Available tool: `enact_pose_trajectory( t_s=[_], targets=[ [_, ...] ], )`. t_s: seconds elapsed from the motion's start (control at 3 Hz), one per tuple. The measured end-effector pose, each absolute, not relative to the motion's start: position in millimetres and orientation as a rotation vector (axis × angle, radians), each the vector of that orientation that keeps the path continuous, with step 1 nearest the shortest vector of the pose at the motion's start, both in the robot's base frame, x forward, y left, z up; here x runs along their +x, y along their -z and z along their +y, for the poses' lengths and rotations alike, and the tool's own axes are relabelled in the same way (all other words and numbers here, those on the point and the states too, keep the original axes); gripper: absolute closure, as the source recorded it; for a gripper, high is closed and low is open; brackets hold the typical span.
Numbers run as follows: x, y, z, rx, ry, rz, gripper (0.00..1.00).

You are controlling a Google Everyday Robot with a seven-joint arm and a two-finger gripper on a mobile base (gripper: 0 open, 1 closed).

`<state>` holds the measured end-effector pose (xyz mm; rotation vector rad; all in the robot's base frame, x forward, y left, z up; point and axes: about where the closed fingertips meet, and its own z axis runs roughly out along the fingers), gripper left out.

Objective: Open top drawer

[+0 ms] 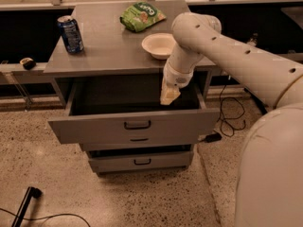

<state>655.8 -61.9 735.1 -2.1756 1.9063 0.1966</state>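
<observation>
Presently, your pincer (169,95) hangs over the right part of the open cavity of the top drawer (94,129), just under the front edge of the desk (104,51). You cannot tell whether it is spread or pressed together: it shows only as one pale wedge pointing down.

The top drawer stands pulled out. Its front panel is below and forward of the pincer. Its black handle (137,125) is lower and to the left in the view, apart from the pincer. The drawer's interior is dark, and its floor cannot be made out.

Beneath that front, a narrow drawer front (165,139) is mostly covered. The lowest drawer (113,163) shows its handle.

On the desk, a white bowl (158,45) sits just above the pincer, with its right rim hidden behind the arm (227,51). A green bag (141,16) lies further back, and a blue can (70,33) stands well to the left.

Your robot's body (272,174) blocks the lower right corner. A black object (26,205) on the floor, far to the lower left, is cut off and unidentifiable.
</observation>
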Motion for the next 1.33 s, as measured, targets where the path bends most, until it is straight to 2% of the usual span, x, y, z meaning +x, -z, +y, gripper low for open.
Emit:
enact_pose_trajectory(
  t_s=[0.33,1.33],
  targets=[
    [659,-708,-52,-2.190,-0.192,1.929,1.00],
    [639,-675,-45,-2.260,-0.257,1.961,1.00]
  ],
)
